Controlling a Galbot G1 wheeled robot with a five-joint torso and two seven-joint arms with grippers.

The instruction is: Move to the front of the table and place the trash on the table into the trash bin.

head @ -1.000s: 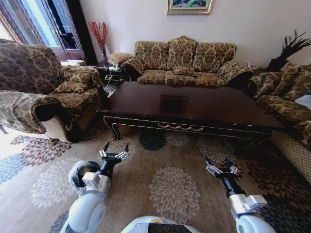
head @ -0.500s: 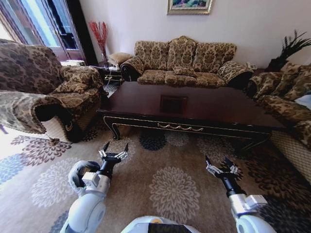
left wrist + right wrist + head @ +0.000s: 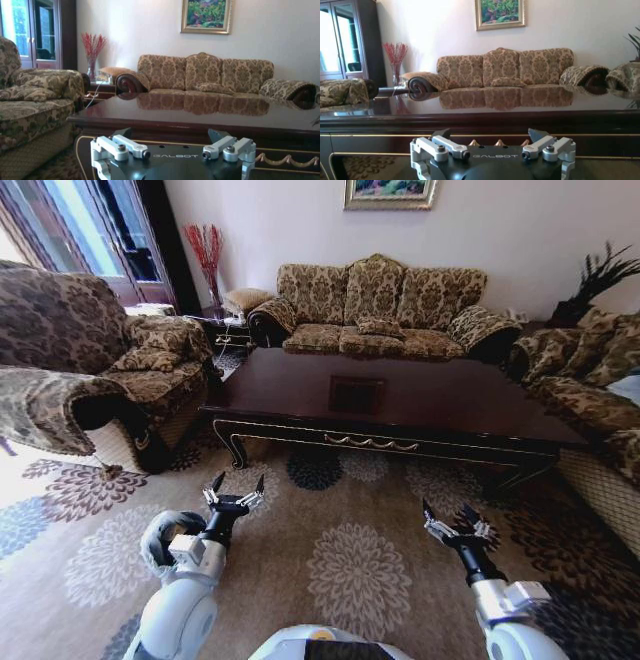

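A home living room: patterned sofa point(image 3: 375, 305), coffee table point(image 3: 400, 405), floral rug point(image 3: 350, 570).

Head looks down; both wrists face table point(image 3: 400, 395) and sofa point(image 3: 375, 305) low

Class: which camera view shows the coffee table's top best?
The head view: it looks down on the table, showing the whole dark top and its edges. The left wrist view and right wrist view see it edge-on, as a glossy strip reflecting the sofa.
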